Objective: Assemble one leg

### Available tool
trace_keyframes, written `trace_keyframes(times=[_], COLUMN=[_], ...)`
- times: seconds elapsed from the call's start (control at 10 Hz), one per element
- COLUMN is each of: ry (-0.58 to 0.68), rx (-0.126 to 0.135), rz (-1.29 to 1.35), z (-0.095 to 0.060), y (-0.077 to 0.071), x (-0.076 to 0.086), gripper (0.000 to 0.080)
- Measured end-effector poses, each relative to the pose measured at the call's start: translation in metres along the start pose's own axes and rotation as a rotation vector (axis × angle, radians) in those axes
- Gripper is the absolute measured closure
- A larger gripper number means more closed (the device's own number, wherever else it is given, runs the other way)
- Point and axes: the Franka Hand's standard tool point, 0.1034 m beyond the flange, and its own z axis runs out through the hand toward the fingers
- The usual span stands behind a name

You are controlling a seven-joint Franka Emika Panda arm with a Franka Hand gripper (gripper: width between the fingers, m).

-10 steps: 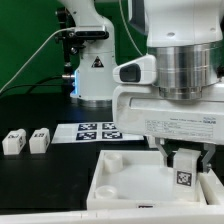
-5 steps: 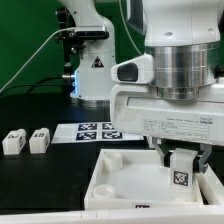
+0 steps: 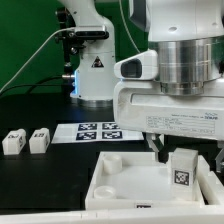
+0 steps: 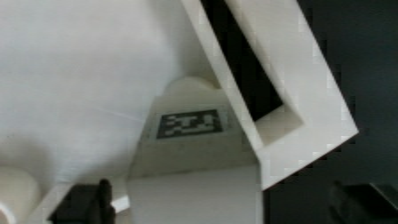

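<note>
The leg (image 3: 182, 172) stands inside the panel (image 3: 120, 180), whose middle lies open.

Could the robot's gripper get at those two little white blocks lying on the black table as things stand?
Probably yes. The two blocks lie in the open with nothing over them, though the gripper is at a leg standing in the white panel, well away.

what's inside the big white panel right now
One leg stands upright in the white panel near its corner on the exterior view's right, tag facing the camera. The gripper hangs just above it. The leg's base and the panel's far corner are hidden.
</note>
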Motion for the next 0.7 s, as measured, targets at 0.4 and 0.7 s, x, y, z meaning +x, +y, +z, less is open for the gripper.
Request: trace_keyframes(times=[0.4,0.7], ry=[0.015,0.013], rx=[0.026,0.024], rz=[-0.003,-0.003], z=[-0.025,-0.023], y=[-0.01,-0.009], x=[0.002,0.002], gripper=[0.015,0.015])
